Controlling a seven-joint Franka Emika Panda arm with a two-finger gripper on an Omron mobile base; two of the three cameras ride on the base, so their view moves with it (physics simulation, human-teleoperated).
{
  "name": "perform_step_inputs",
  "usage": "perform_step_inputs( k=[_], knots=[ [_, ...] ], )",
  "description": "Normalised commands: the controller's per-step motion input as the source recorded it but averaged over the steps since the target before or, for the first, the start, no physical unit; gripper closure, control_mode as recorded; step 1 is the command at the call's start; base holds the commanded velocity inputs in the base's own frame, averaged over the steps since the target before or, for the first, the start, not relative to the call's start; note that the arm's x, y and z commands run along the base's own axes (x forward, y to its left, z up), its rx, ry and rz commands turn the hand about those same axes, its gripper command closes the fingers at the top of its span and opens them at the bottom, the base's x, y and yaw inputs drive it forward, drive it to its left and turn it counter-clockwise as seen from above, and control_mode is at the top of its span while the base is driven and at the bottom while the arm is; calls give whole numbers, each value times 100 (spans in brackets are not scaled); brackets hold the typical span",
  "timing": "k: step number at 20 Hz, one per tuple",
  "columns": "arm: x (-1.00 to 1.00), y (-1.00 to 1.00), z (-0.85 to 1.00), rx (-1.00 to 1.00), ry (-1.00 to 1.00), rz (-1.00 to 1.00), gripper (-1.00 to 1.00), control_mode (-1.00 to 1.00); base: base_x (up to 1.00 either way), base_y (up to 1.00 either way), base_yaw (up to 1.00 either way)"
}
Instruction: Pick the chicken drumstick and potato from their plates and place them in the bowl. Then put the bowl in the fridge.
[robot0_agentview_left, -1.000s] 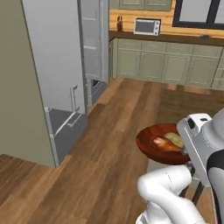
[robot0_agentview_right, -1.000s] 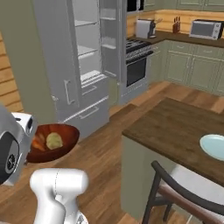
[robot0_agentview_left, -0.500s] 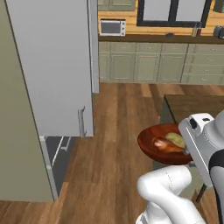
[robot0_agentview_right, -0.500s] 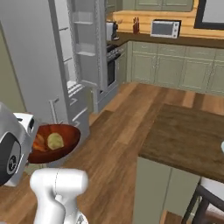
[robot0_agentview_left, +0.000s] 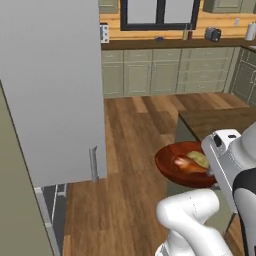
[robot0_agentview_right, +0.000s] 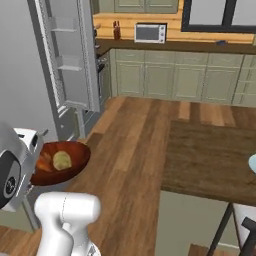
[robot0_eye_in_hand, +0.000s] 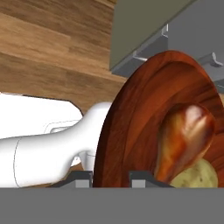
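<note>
Plank floor (robot0_agentview_left: 135, 150); glossy round bowl (robot0_agentview_left: 172, 165)

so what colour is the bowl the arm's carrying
Glossy reddish-brown bowl, clearest in the hand view.

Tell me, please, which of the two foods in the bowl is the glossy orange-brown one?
The chicken drumstick, long and shiny, lying in the bowl beside the rounded, dull yellowish potato.

Glossy wood-grain bowl (robot0_eye_in_hand: 144, 109); matt grey fridge (robot0_agentview_left: 55, 90).
</note>
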Motion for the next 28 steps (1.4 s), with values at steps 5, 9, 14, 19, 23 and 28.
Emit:
perform_step_inputs(
  k=[5,9,14,19,23,28],
  knots=[
    [0,0,0,0,0,0,100,100,31,-18,-13],
    [0,0,0,0,0,0,100,100,73,-4,0],
    [0,0,0,0,0,0,100,100,71,-23,0],
    [0,0,0,0,0,0,100,100,61,-19,-2],
    [0,0,0,0,0,0,100,100,58,-22,-4],
    [0,0,0,0,0,0,100,100,48,-13,0]
  ],
)
